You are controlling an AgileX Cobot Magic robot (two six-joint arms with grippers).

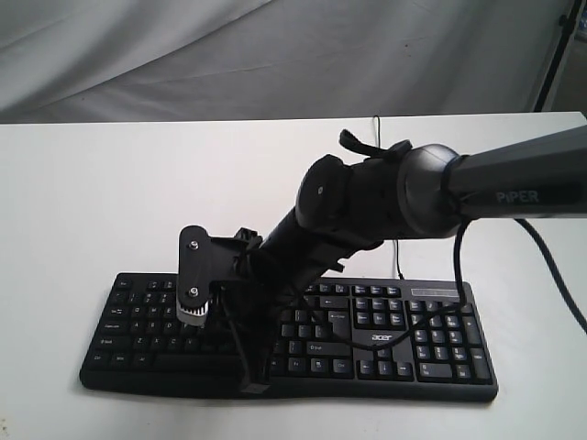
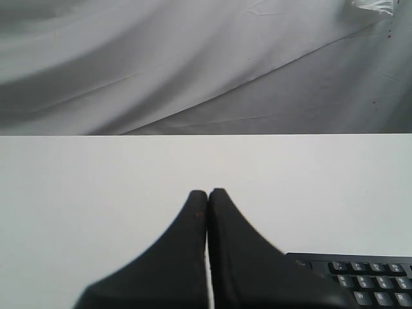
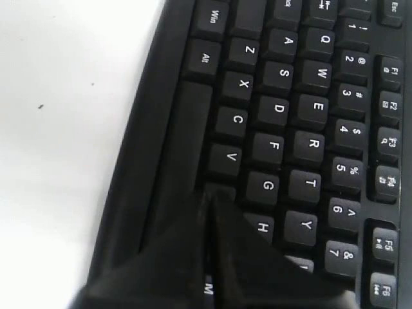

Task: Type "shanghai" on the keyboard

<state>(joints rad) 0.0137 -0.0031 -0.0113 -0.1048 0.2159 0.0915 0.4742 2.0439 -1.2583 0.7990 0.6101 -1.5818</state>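
Observation:
The black keyboard (image 1: 394, 341) lies on the white table (image 1: 110, 202), near its front edge. My right arm reaches across it from the right, and my right gripper (image 1: 253, 383) is shut with nothing held, pointing down over the left half of the keys. In the right wrist view the keyboard (image 3: 283, 109) fills the middle and right of the frame; my right gripper (image 3: 209, 196) has its closed tips on the bottom letter row just past the V key (image 3: 225, 158), beside the H key (image 3: 262, 226). My left gripper (image 2: 207, 192) is shut and empty over bare table, with a keyboard corner (image 2: 364, 283) beside it.
A thin black cable (image 1: 400, 261) runs from the keyboard's back edge toward the rear of the table. Grey cloth (image 1: 275, 55) hangs behind the table. A dark stand leg (image 1: 555, 55) shows at the far right.

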